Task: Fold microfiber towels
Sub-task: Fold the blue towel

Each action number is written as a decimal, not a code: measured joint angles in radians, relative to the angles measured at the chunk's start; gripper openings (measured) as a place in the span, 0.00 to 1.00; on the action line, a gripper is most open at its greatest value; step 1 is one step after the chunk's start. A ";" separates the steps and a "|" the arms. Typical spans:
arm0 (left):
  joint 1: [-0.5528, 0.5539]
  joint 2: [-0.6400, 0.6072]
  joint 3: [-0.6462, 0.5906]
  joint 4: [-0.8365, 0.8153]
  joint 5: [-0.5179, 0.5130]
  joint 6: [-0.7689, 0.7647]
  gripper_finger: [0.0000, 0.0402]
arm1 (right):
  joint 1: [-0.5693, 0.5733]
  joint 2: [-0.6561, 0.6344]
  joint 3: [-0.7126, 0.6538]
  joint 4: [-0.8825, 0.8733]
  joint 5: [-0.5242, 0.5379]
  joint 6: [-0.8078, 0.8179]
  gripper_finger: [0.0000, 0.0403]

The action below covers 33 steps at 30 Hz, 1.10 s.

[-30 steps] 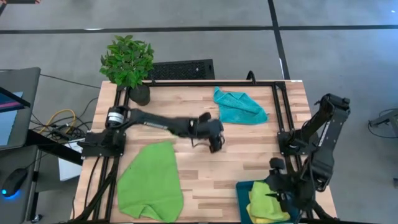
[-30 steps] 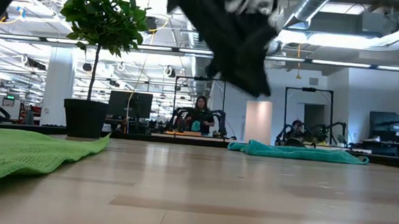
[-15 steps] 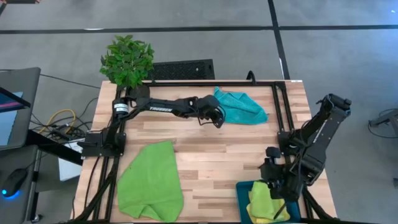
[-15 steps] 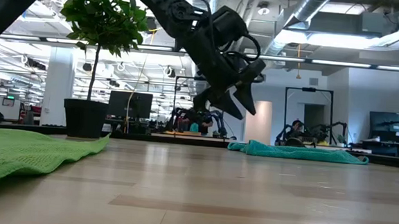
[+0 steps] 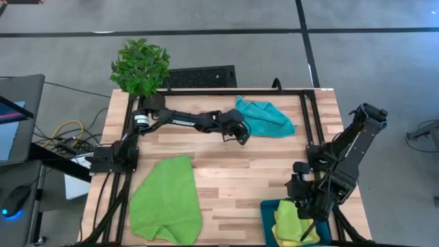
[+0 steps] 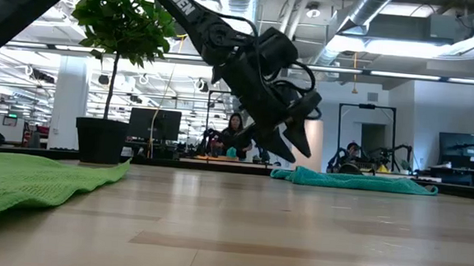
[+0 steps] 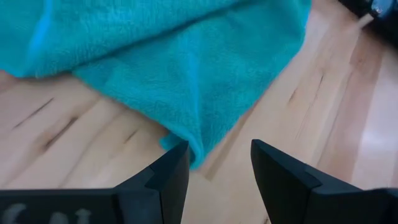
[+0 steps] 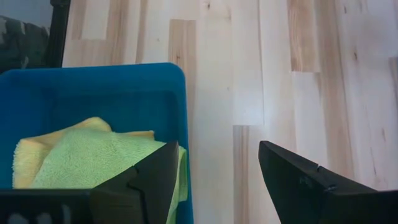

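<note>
While the left gripper hangs just beside the turquoise towel, jaws apart over its near corner, the pick-up step looks in hand. Next it likely must drop and close on that corner. Well away from that towel, the right gripper, jaws apart, waits over the blue bin.
</note>
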 joint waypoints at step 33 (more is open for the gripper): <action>-0.005 0.047 0.000 0.053 -0.063 0.117 0.41 | 0.000 0.000 0.000 0.001 -0.002 0.000 0.62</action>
